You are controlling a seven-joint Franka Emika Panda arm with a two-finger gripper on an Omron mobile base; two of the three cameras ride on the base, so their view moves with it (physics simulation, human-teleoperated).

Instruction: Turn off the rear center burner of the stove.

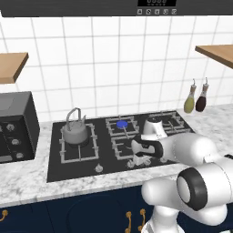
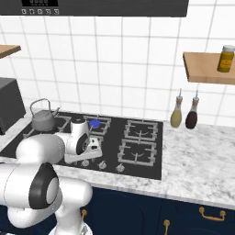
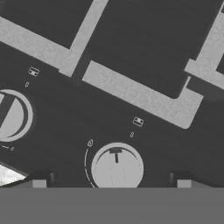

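Observation:
The stove is a black glass cooktop with grey grates. Its rear center burner glows blue inside its square grate. My gripper hangs low over the front row of silver knobs. In the hand view, a round silver knob with a dark pointer line sits between my two dark fingertips, which stand well apart from it on either side; the gripper is open. A second knob lies to its left.
A grey kettle stands on the left burner. A black microwave sits on the marble counter to the left. Two bottles stand at the back right, below a wooden shelf.

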